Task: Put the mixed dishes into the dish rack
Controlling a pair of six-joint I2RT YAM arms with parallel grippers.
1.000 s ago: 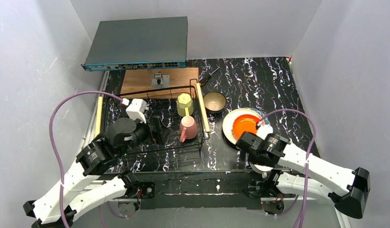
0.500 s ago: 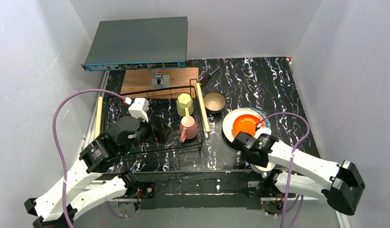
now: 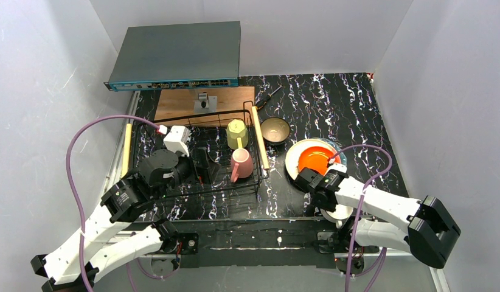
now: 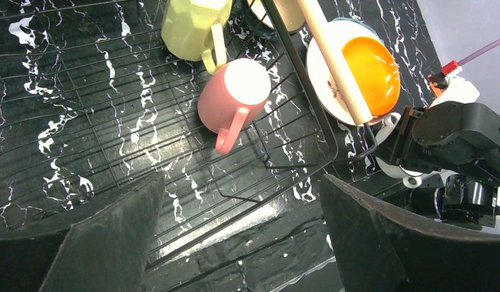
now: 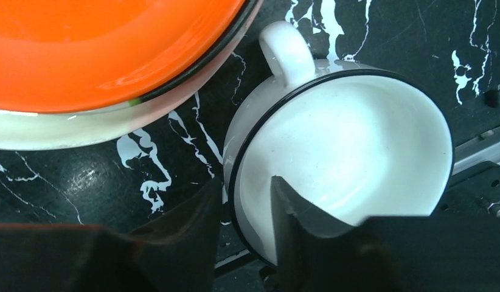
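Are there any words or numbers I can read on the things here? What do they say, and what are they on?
No text here can be read.
On the grey box at the back: tiny marks along its blue front strip, too small to read.
On the pink mug, yellow-green mug, white cup and orange plate: no writing shows.
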